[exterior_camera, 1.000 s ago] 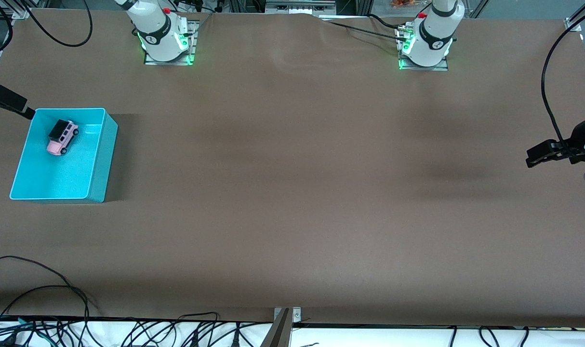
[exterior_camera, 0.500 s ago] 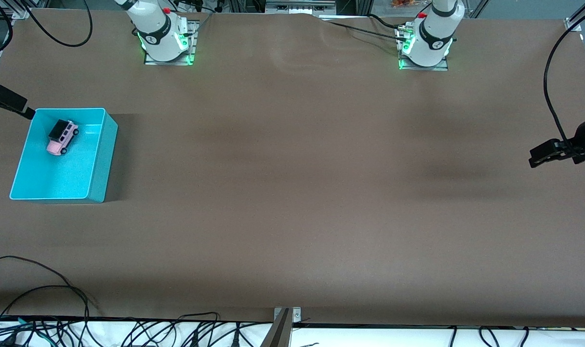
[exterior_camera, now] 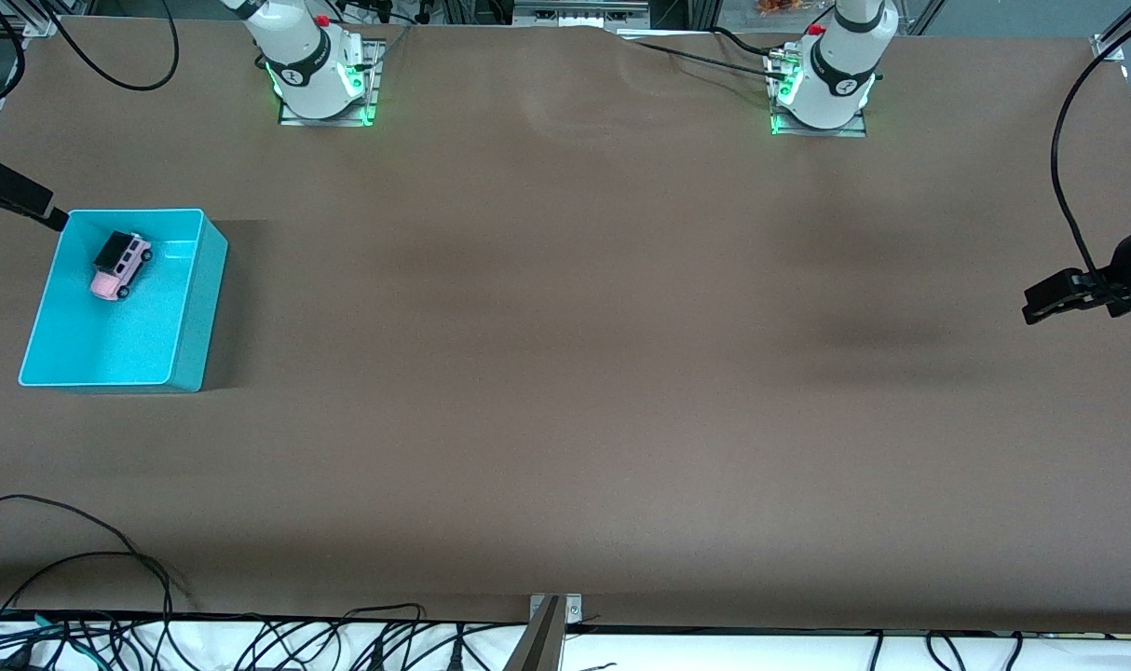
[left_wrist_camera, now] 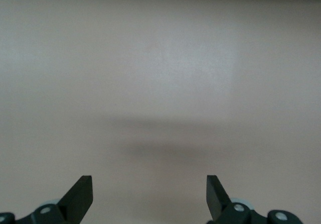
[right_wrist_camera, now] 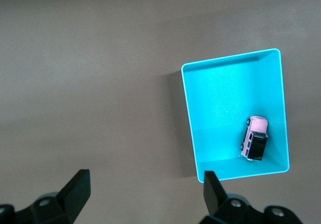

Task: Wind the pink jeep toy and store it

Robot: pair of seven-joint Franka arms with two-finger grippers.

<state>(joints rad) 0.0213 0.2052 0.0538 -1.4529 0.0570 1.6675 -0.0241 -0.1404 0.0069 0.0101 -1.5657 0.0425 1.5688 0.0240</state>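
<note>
Brown table [exterior_camera: 565, 373]: pink jeep toy [exterior_camera: 120, 266] in turquoise bin [exterior_camera: 188, 317].

1. The turquoise bin [right_wrist_camera: 220, 113] stands on the brown table [right_wrist_camera: 90, 83].
2. The pink jeep toy [right_wrist_camera: 255, 138] sits upright inside the bin, in a corner, close to two walls (black end toward the nearest one).
3. From the bin's centre, the toy lies at about 12 o'clock.
4. The right gripper [right_wrist_camera: 145, 194] hangs over bare table with its fingers [right_wrist_camera: 77, 191] spread wide, holding nothing.

Pink jeep toy [exterior_camera: 119, 265] in bin [exterior_camera: 189, 359].
</note>
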